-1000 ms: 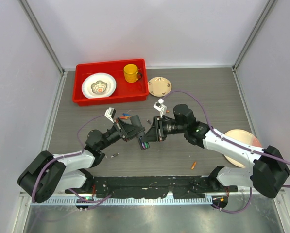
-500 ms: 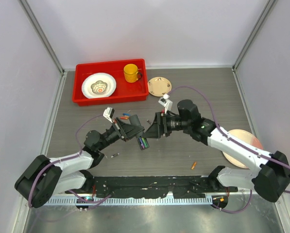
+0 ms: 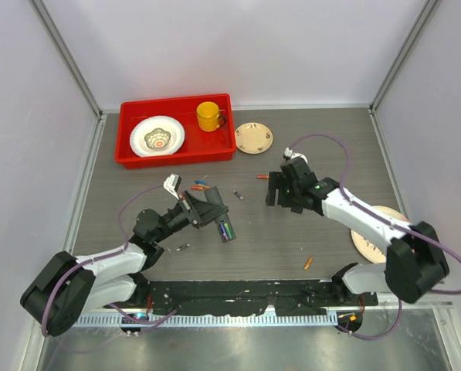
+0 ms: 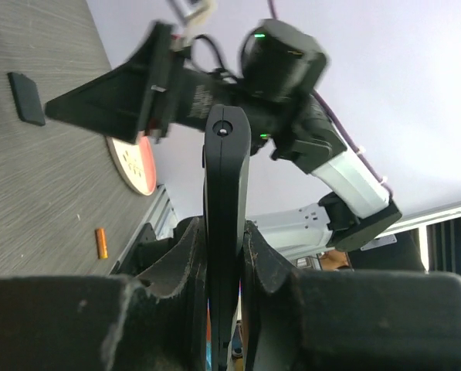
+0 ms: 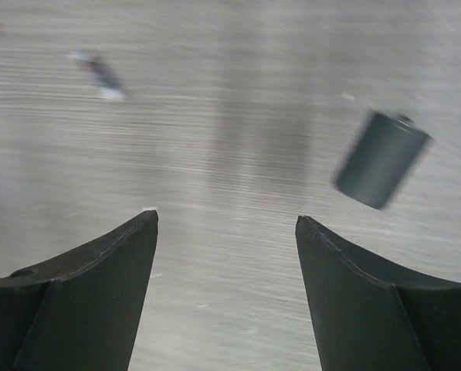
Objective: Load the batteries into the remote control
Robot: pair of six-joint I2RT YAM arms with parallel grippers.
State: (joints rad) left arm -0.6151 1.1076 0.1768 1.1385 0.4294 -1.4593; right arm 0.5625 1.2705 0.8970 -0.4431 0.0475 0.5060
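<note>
Since the top view covers both arms, it is logged first. Left gripper [image 3: 218, 219] is clenched on the remote control [image 3: 228, 232], which is held above the table near centre with coloured cells showing in its open bay. Right gripper [image 3: 272, 192] is released and empty, to the right of the remote. Loose batteries [image 3: 200, 185] lie near the red tray [image 3: 207, 144]. An orange battery [image 3: 308, 263] lies well apart, toward the near edge.

Left wrist view: the remote is edge-on to the lens, clamped between both fingers [image 4: 185, 259]. The back cover [image 4: 25, 97] lies flat on the table.

Right wrist view: jaws stand wide apart over the table, nothing between them. A dark blurred object [image 5: 381, 158] lies beyond, identity unclear.

Judgement: the cells are light, smooth and prone to roll, so pinch across the wrap at mid-length. The remote is stiff and light, and the present grip leaves the bay exposed.
</note>
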